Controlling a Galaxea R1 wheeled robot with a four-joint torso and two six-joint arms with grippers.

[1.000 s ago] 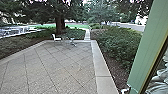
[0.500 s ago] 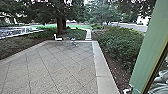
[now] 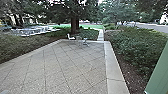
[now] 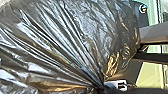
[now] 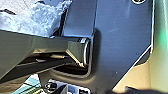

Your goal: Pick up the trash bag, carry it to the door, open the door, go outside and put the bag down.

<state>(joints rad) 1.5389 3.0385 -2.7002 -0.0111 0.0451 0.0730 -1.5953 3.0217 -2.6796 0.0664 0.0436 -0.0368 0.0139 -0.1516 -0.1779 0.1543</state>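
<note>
An outdoor yard, seen from the robot's head. At the far left, beyond low shrubs [image 3: 22,47], stand pale outdoor furnishings [image 3: 32,30], too blurred to name. A paved patio [image 3: 60,67], crossed by slanting lines, spreads ahead. Toward its far end is a white chair [image 3: 71,37], with a thick tree trunk [image 3: 74,25] behind it and a small table-like item [image 3: 85,42] just to the right. Further right, a narrow path [image 3: 100,35] leads away from the patio, and a pale stone border [image 3: 112,67] runs along the patio's right side. Then come a strip of dark soil [image 3: 131,75], dense green bushes [image 3: 142,45] and, at the far right, a slanting green panel [image 3: 160,72].

In the left wrist view, the trash bag [image 4: 62,37], dark and glossy, is large and close. Its folds draw tightly together at the left pincer [image 4: 101,88], which is pinching the gathered plastic. The right wrist view includes crumpled, shiny, translucent plastic [image 5: 37,18]; I cannot tell whether it is the same bag. Nor can I tell whether the right pincer [image 5: 132,90] is spread or pressed together.
</note>
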